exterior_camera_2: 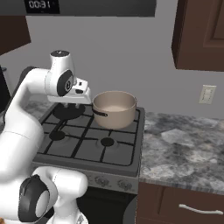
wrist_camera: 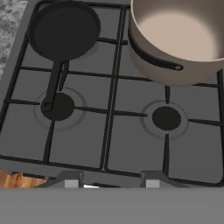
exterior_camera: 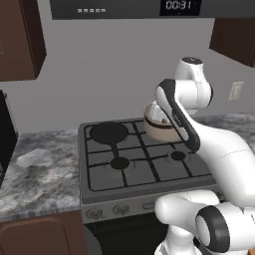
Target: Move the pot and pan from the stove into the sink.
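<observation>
Hovering above the grey gas stove — claw spread unclear, empty — next, lowering onto the deep beige pot; flat black pan untouched.

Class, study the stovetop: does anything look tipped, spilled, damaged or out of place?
Nothing stands out. The pot sits upright on the stove's back right burner, empty inside, and the pan lies flat on the back left one, handle pointing toward the front. No spills or damage show.

The arm is glossy white, built of rounded, bulbous segments with dark grey rings at the joints, a dark stripe along one link and a dark-capped wrist.
</observation>
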